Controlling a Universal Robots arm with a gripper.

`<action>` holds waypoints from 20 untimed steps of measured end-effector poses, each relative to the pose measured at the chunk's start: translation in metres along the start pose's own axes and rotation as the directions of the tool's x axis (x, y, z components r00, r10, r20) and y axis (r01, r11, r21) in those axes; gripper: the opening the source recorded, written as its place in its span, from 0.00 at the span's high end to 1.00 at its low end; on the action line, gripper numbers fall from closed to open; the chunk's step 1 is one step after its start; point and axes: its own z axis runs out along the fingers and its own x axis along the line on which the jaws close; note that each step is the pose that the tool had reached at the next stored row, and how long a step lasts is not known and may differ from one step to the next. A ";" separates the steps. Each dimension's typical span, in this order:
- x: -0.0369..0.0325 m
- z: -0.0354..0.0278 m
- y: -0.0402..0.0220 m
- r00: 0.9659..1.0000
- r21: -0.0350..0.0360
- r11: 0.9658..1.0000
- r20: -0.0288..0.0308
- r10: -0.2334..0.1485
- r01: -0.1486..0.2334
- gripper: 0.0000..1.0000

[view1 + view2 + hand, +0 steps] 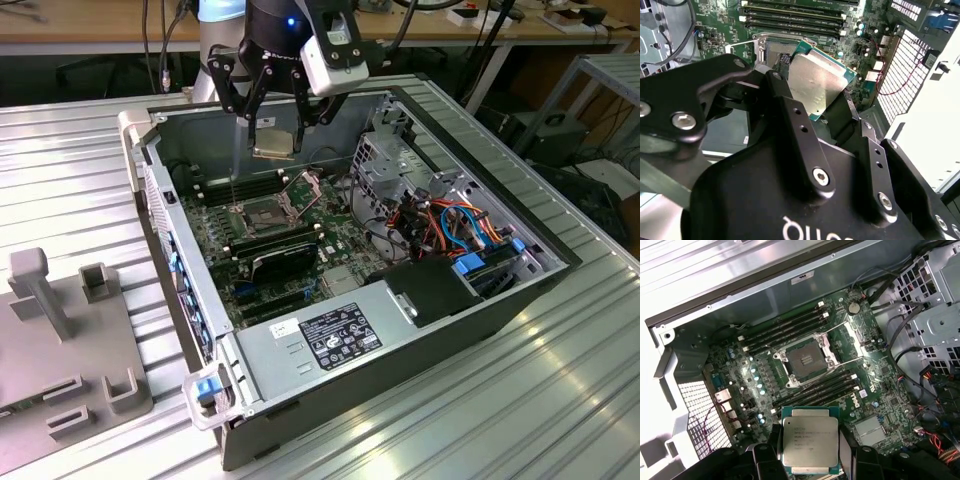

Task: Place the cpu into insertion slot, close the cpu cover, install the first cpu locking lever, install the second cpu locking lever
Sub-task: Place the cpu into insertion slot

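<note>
Jaws pinch the cpu (pixel 809 442) by opposite edges, holding it clear above the motherboard (pixel 890 390) inside the open computer case (pixel 400 400). In the exterior view, the insertion slot (pixel 255 213) lies at 6 o'clock from the cpu. In the second wrist view, the cpu hides part of the insertion slot.

A ribbed aluminium tabletop (pixel 500 410) is spreading across the exterior view, catching pale light. At twelve o'clock a wooden workbench (pixel 80 35) is running along the back, cables (pixel 163 60) hanging beneath it; at two o'clock a grey metal shelf (pixel 612 70) is standing.
</note>
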 end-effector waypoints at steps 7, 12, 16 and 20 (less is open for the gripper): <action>0.0000 0.0002 0.0003 0.999 0.001 0.999 0.002 0.049 -0.049 0.45; -0.0001 0.0002 0.0004 0.996 0.002 0.996 0.004 0.093 -0.093 0.45; -0.0006 0.0004 0.0008 0.990 0.003 0.990 0.006 0.139 -0.139 0.45; -0.0009 0.0004 0.0014 0.987 0.003 0.987 0.007 0.160 -0.160 0.45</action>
